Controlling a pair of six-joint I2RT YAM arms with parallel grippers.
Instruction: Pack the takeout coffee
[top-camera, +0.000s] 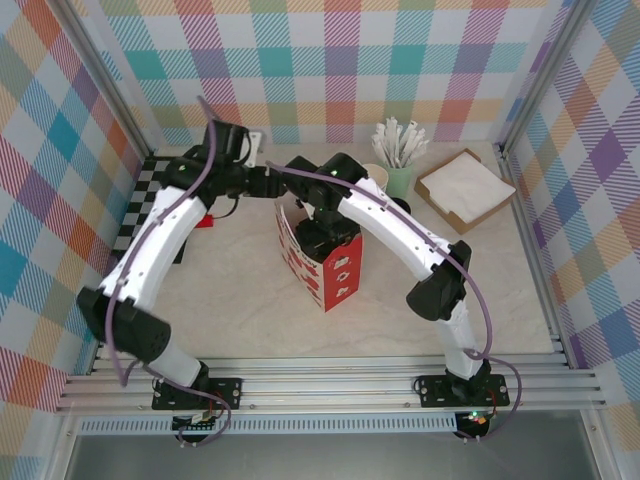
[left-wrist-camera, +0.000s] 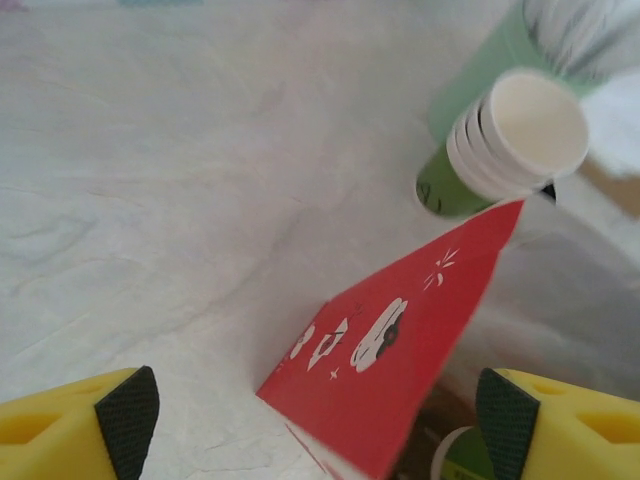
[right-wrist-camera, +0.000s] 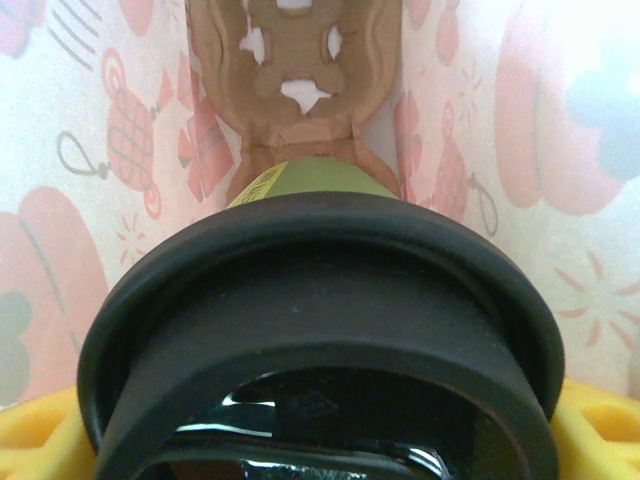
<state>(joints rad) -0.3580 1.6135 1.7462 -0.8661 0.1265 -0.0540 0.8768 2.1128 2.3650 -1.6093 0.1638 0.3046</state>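
1. Counts: 2 arms, 1 red bag (top-camera: 322, 265), 1 takeout coffee (right-wrist-camera: 310, 180) w/ 1 black lid (right-wrist-camera: 320, 300), 1 brown cardboard carrier (right-wrist-camera: 295, 70), 1 stack of cream cups (left-wrist-camera: 525, 130) (several rims showing, exact no. unclear), 1 pale green holder (top-camera: 400, 181) of white stirrers (top-camera: 400, 142) (too many to count), 1 napkin box (top-camera: 465, 188), 1 checkered mat (top-camera: 160, 195).
2. Writing: 1 small yellow label (right-wrist-camera: 262, 185) is sitting on the green cup wall, text too blurry to read. Bag is showing white drawings on red, no readable words, no brand legible.
3. R gripper (right-wrist-camera: 320, 445) is reaching down into the bag in top view. Its yellow fingers (right-wrist-camera: 35, 435) are sitting tight against both sides of the lid, so it's clamped on the coffee as far as the wrist cam shows.
4. Takeout coffee is sitting inside the bag. Carrier is touching the cup's far side, its cut-out handle rising against the bag's inner wall.
5. L gripper (left-wrist-camera: 316, 418) is hovering over the table (top-camera: 230, 290) w/ jaws wide apart, holding nothing. Bag's red side is lying between its black pads (left-wrist-camera: 127, 415) in wrist view.
6. Bag is standing upright abt mid-table. Holder is standing near the far edge, right of centre, w/ cup stack just beside it. Napkin box is sitting in the far right corner, mat by the far left corner.
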